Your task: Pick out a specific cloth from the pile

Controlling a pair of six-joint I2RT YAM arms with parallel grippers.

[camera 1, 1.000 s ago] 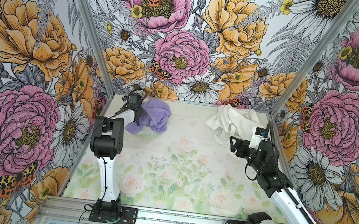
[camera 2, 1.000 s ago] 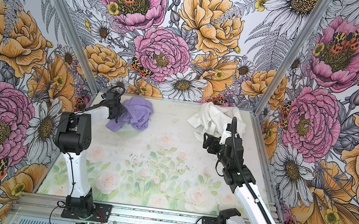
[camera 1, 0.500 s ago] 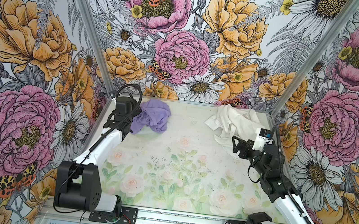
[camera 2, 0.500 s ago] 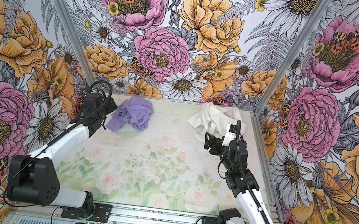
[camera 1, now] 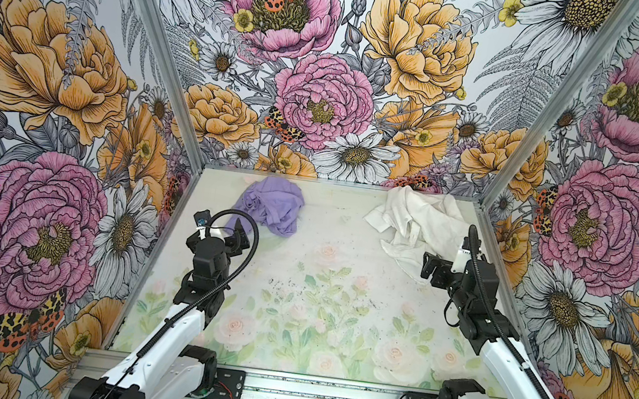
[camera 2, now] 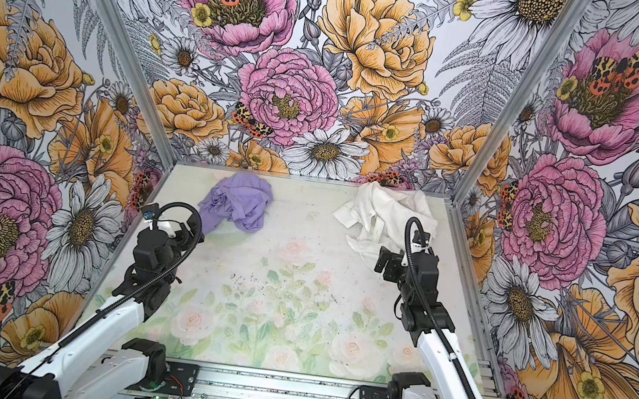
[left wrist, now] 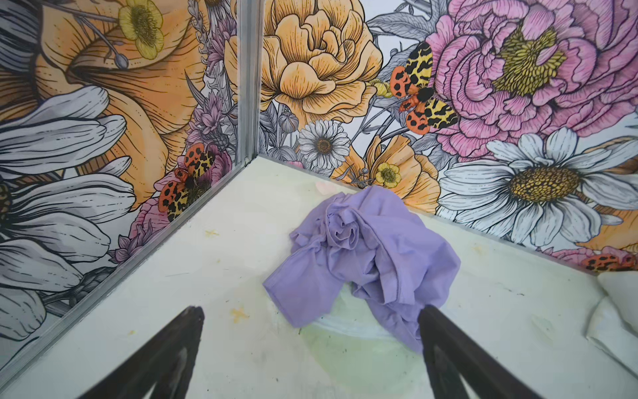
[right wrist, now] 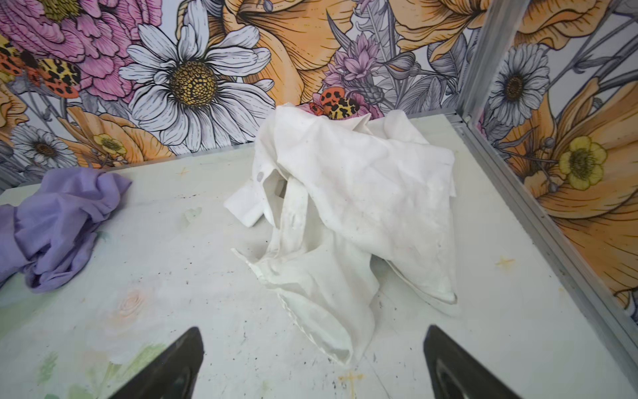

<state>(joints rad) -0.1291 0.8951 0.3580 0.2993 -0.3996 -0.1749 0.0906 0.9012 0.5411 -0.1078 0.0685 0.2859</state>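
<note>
The lavender cloth (camera 1: 272, 209) (camera 2: 237, 206) lies crumpled on the table at the back left, apart from the pile. The pile (camera 1: 415, 225) (camera 2: 386, 218) is a heap of white wrinkled fabric at the back right. My left gripper (camera 1: 231, 235) (camera 2: 185, 231) stands open just in front of the cloth and holds nothing. In the left wrist view the cloth (left wrist: 362, 255) reaches down to one finger of the left gripper (left wrist: 310, 311). My right gripper (camera 1: 432, 266) (camera 2: 385, 263) is open at the pile's near edge. In the right wrist view the pile (right wrist: 345, 207) lies ahead of the empty right gripper (right wrist: 312, 331).
Flower-printed walls with aluminium posts (camera 1: 490, 198) close in the table (camera 1: 318, 292) on three sides. A metal rail (camera 1: 304, 395) with both arm bases runs along the front. The cloth lies near the back left corner (left wrist: 247, 159).
The left gripper has let go of the lavender cloth, opened wide and drawn back toward the front. The cloth has settled on the table. The right gripper has opened a little wider.
</note>
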